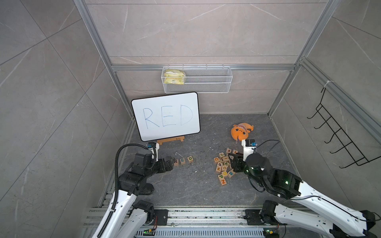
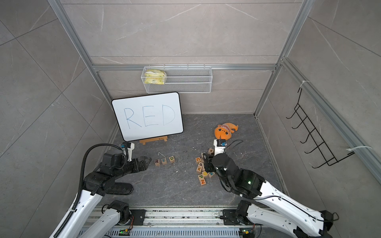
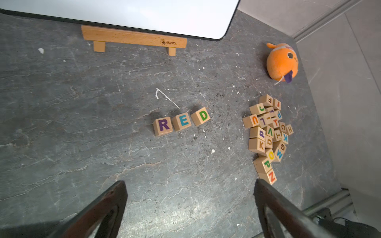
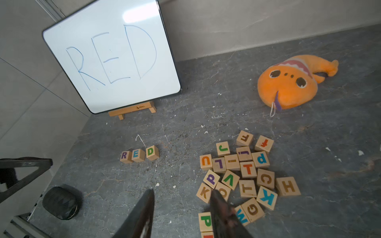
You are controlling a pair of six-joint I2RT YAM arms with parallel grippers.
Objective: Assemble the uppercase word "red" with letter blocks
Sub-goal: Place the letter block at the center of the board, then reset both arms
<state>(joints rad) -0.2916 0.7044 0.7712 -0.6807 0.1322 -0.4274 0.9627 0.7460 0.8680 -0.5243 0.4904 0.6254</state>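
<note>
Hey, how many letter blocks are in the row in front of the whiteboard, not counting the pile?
3. The R block at one end, the E block close beside it in the middle, and the D block at the other end, slightly apart. None seems hidden.

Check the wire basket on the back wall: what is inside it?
A yellow and white packet lies at the end of the wire basket above the whiteboard. Nothing else shows through the mesh. Anything behind the packet is covered, and its print is too small to read.
</note>
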